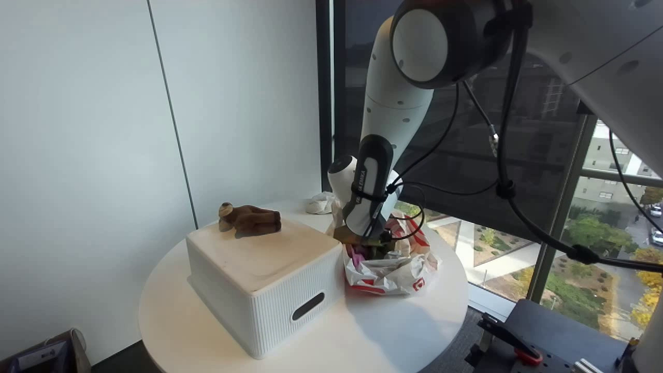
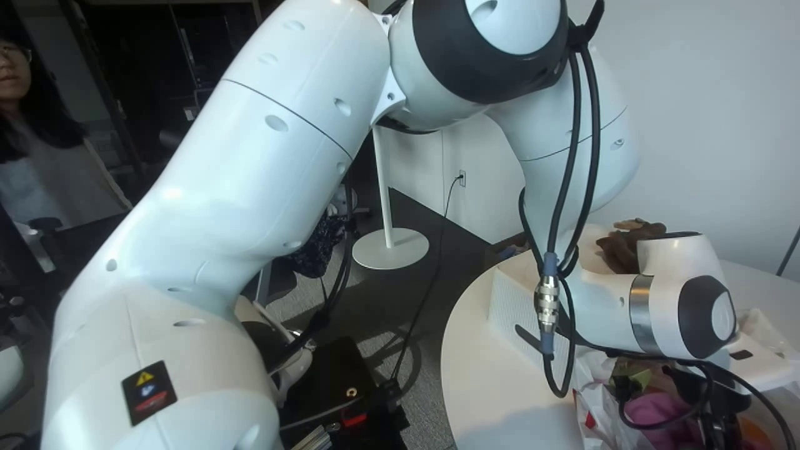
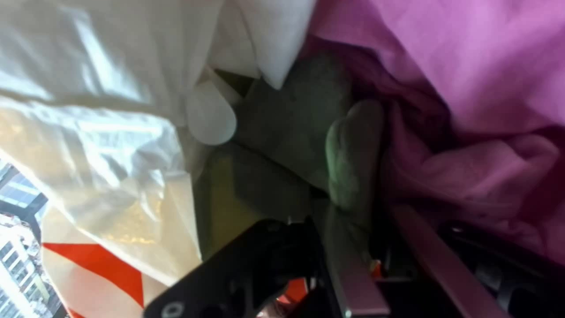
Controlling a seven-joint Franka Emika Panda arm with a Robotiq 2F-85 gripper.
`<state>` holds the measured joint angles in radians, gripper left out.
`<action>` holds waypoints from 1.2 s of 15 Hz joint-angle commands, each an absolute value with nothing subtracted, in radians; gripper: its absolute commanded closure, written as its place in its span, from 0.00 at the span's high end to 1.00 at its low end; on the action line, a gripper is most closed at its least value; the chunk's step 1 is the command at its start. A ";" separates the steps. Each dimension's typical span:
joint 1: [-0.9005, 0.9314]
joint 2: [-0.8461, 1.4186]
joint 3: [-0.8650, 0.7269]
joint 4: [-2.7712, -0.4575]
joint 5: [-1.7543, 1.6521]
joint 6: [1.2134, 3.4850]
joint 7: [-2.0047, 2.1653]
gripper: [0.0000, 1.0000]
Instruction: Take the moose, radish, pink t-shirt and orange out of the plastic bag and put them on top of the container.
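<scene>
The brown moose (image 1: 251,218) lies on its side on the white ribbed container (image 1: 222,295). The moose (image 2: 625,244) is partly hidden by the arm in an exterior view. The white and red plastic bag (image 1: 386,277) stands open beside the container. My gripper (image 3: 370,223) points down inside the bag. Its fingers are apart, with a pale green rounded thing (image 3: 355,150) between the tips; it is too dim to see whether they grip it or if it is the radish. The pink t-shirt (image 3: 490,70) lies right beside the fingers. An orange patch (image 2: 755,431) may be the orange.
Dark green and yellow flat pieces (image 3: 229,190) lie in the bag. A crumpled white thing (image 1: 320,203) lies behind the bag on the round table (image 1: 171,305). The bag's loose plastic wall (image 3: 101,128) stands close to the fingers. A window is behind.
</scene>
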<state>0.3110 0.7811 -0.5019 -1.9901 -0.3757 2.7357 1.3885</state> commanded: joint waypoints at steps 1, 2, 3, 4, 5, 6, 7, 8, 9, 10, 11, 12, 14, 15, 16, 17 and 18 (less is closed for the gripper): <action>0.349 0.758 -0.533 -1.994 -0.381 2.715 1.409 0.05; 0.349 0.736 -0.527 -1.999 -0.380 2.695 1.394 0.05; 0.359 0.722 -0.533 -2.001 -0.384 2.675 1.395 0.08; 0.369 0.702 -0.536 -2.001 -0.392 2.628 1.386 0.07; 0.382 0.674 -0.536 -1.998 -0.403 2.547 1.377 0.08; 0.413 0.651 -0.551 -1.994 -0.402 2.453 1.370 0.08; 0.444 0.635 -0.569 -1.991 -0.403 2.373 1.362 0.08; 0.492 0.624 -0.605 -1.998 -0.391 2.291 1.344 0.08; 0.527 0.605 -0.627 -1.992 -0.399 2.206 1.340 0.08; 0.559 0.593 -0.645 -1.980 -0.404 2.118 1.323 0.07; 0.586 0.581 -0.658 -1.967 -0.409 2.034 1.297 0.07; 0.622 0.578 -0.683 -1.948 -0.424 1.950 1.300 0.07; 0.562 0.514 -0.586 -1.896 -0.548 1.781 1.355 0.07; 0.550 0.484 -0.557 -1.883 -0.594 1.731 1.358 0.07; 0.529 0.462 -0.515 -1.864 -0.638 1.682 1.370 0.07; 0.502 0.431 -0.470 -1.849 -0.684 1.645 1.387 0.07; 0.466 0.392 -0.413 -1.849 -0.727 1.634 1.399 0.07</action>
